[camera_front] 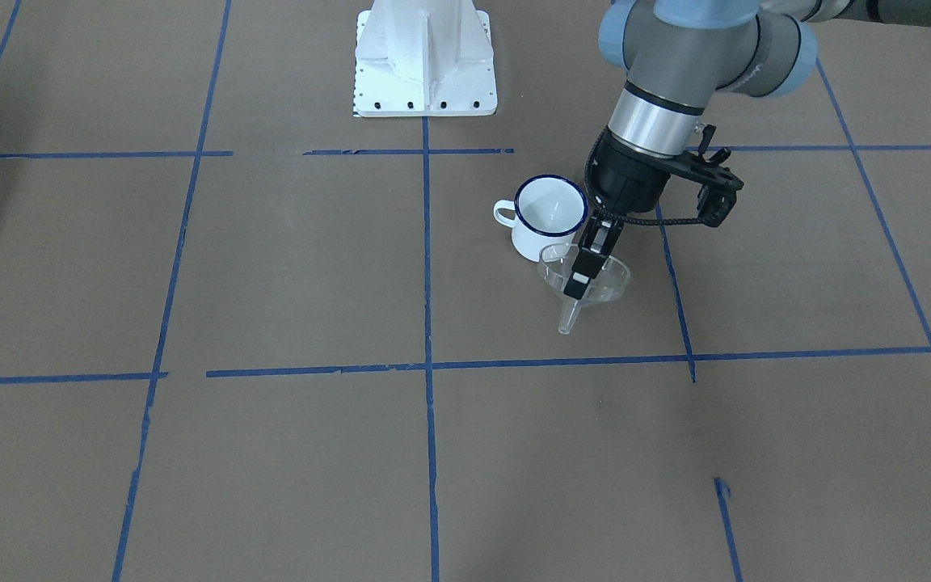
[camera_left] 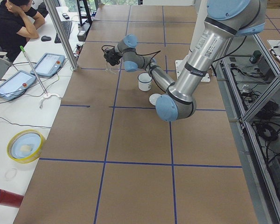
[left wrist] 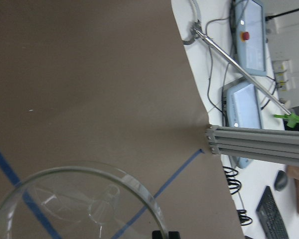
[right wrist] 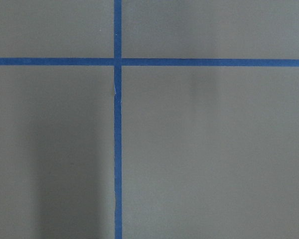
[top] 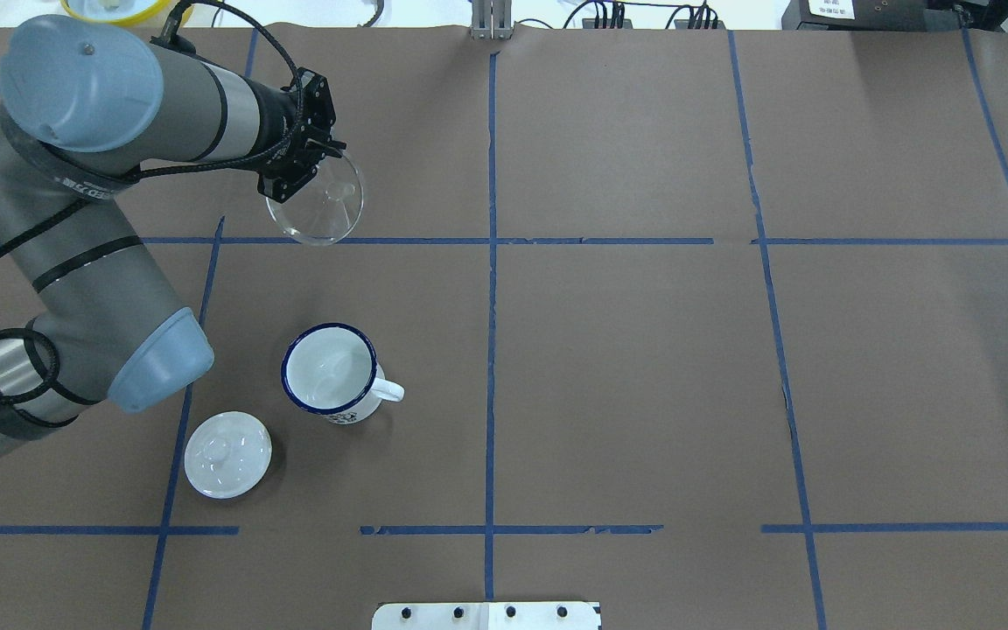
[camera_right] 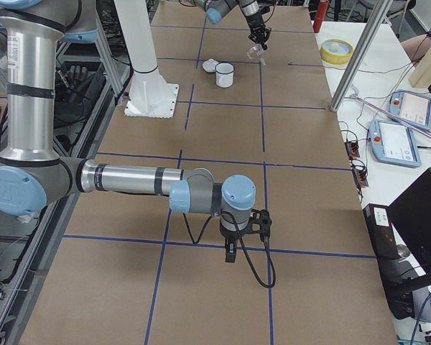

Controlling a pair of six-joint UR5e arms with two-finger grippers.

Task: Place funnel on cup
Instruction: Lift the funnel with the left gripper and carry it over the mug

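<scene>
The funnel (top: 318,210) is held above the table (top: 644,394), gripped at its rim by the left end effector (top: 316,168). It is toward the far edge on the robot's left side, tilted with the spout pointing down and away from the robot. The cup (top: 329,374) stands upright nearer the robot's edge, well apart from the funnel. A white knobbed lid (top: 227,455) lies beside the cup. The right end effector (camera_right: 230,253) hangs low near the table's right end. Whether it is clenched or released cannot be told.

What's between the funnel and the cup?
Nothing in the way. In the overhead view, only bare brown table and one blue tape line show between the funnel and the cup.
</scene>
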